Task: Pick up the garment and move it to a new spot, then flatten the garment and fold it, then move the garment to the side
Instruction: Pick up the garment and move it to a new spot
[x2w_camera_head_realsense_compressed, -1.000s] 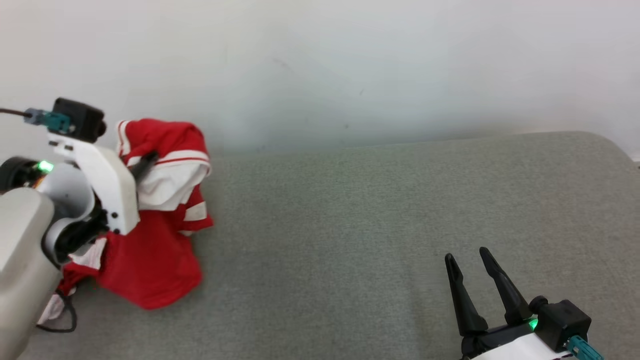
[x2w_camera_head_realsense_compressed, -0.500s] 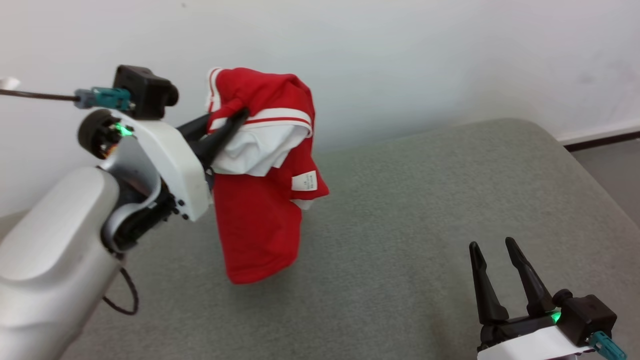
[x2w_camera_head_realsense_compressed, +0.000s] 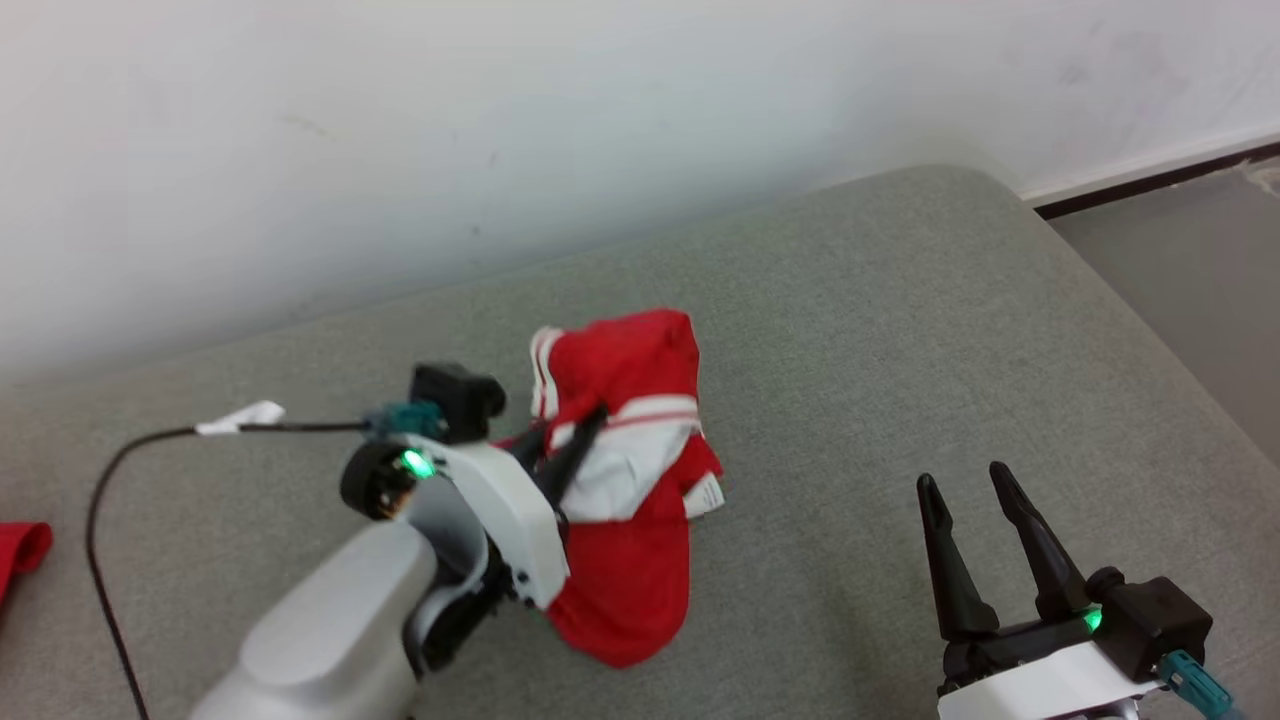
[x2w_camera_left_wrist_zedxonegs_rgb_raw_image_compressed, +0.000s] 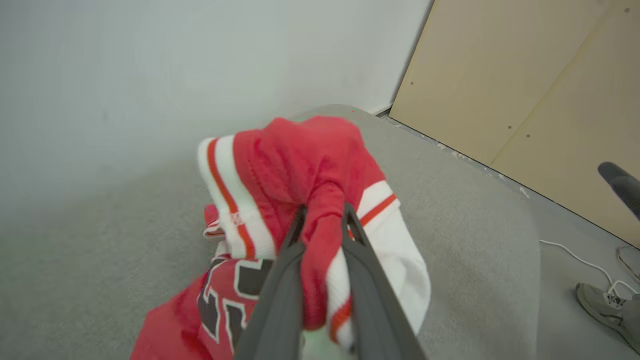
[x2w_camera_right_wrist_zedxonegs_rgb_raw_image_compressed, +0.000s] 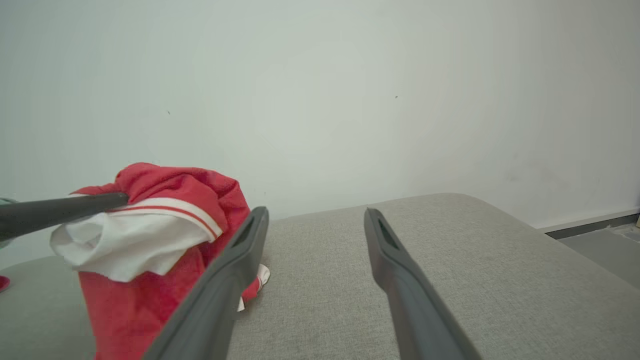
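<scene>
Pinching a bunched fold, the left gripper (x2w_camera_left_wrist_zedxonegs_rgb_raw_image_compressed: 324, 210) holds the garment (x2w_camera_head_realsense_compressed: 625, 570) over the couch (x2w_camera_head_realsense_compressed: 900, 300), apparently mid-relocation. Next likely: lay it down to flatten; the right gripper (x2w_camera_head_realsense_compressed: 961, 474) stands spread.

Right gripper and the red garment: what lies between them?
Nothing but bare grey cushion. In the head view the open right gripper stands apart from the garment, which the left gripper holds pinched.

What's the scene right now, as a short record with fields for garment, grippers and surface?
left gripper: shut on a fold of the garment
right gripper: open, empty, apart from the garment
garment: red and white, bunched, hanging from the left gripper
surface: grey cushion against a white wall
other: red cloth at the head view's left edge
</scene>
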